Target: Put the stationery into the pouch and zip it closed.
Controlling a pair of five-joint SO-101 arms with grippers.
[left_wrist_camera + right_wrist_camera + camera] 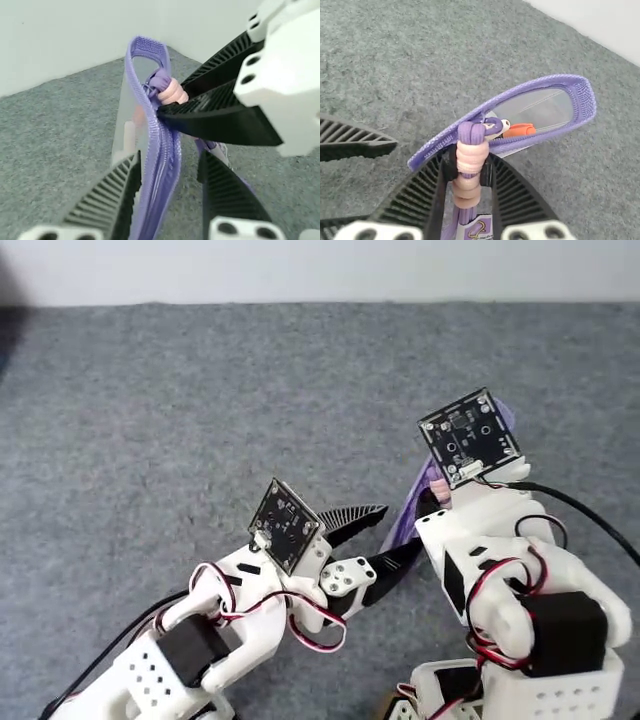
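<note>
Below me spreads a grey, felt-like table cover [150, 420], its rough nap plain through my wrist cameras too. At its far edge rises a bare white wall [320, 270]. A dark shape [8, 335] sits where they meet; I cannot identify it.

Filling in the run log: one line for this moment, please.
pouch: partly zipped | right gripper: shut on zipper pull | left gripper: open, straddling pouch

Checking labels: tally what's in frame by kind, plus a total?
grippers: 2, left gripper and right gripper
pouch: 1
zipper pull: 1
orange stationery item inside, others unclear: 1
total: 5
</note>
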